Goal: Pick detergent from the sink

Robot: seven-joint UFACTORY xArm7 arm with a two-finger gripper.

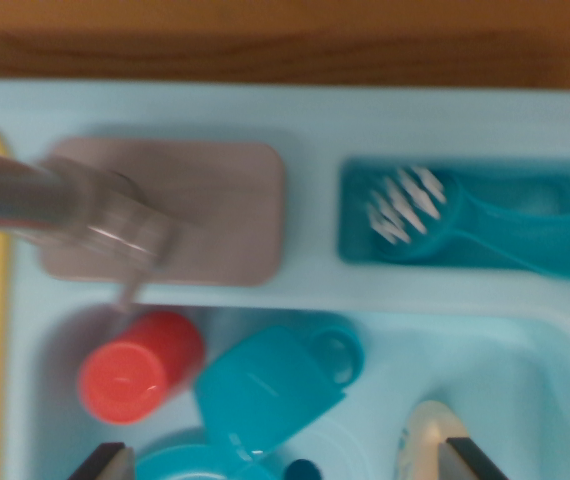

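While the pincer (283,462) hangs over the sink (35,400) with its 2 tips spread apart and empty, the detergent (427,442) appears to be the pale bottle at the basin's lower right, just beside the right tip. A red cup (140,366) and teal mug (275,385) crowd the middle, so a straight descent risks clamping those instead, and the blur makes alignment uncertain.

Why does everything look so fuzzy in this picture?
In the wrist view the whole picture is smeared sideways, like motion blur: the brush bristles streak, and the red cup and teal cup have soft edges. The silver faucet, nearest the camera, looks blurriest.
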